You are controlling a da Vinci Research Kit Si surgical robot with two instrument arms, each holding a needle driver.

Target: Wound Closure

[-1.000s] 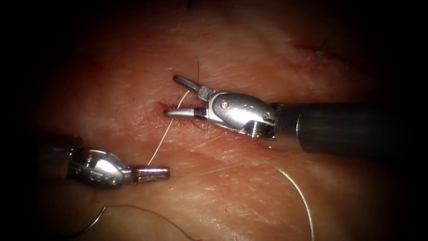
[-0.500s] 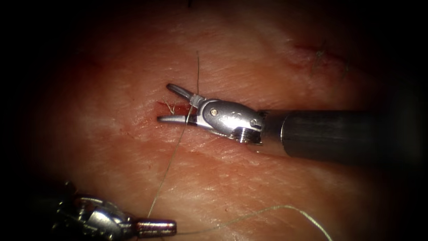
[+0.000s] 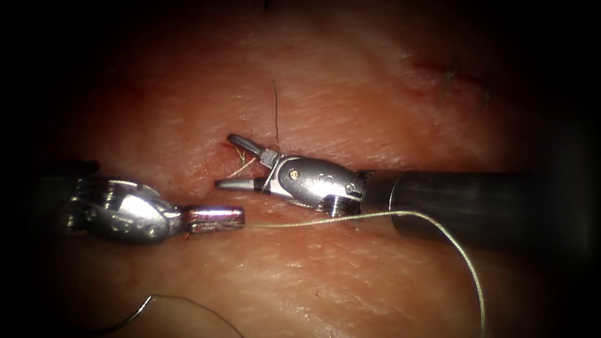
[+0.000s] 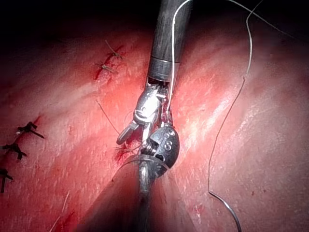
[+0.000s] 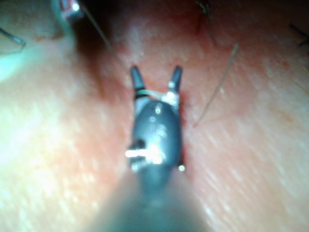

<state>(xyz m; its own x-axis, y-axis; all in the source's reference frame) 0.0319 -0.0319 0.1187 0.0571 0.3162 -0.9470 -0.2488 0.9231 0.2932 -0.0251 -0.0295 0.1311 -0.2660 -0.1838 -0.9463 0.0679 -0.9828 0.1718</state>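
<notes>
Low on the left of the cut (image 3: 241,155), my left tool (image 3: 235,218) has its jaws shut on the pale thread (image 3: 350,216). That thread runs right across my right tool's shaft (image 3: 463,197) and curves down. My right tool (image 3: 224,161) lies over the cut with its jaws open and holds nothing. A turn of thread (image 5: 153,93) wraps the base of those open jaws (image 5: 157,73). The curved needle (image 3: 139,308) lies free on the tissue (image 3: 325,275) at the lower left, held by neither tool and not in the tissue. It also appears as a needle (image 4: 229,212) trailing its thread.
A finished stitch with dark cut ends (image 3: 447,76) sits on the tissue at the far upper right. Several dark knotted stitches (image 4: 19,145) lie off to one side. A short dark thread end (image 3: 275,106) stands up above the cut. Red fluid stains the cut's edges.
My left tool swung from low in the picture up beside the cut, carrying the thread across the right tool. The thread now wraps the right tool's open jaws. The right tool shifted slightly down-left.
</notes>
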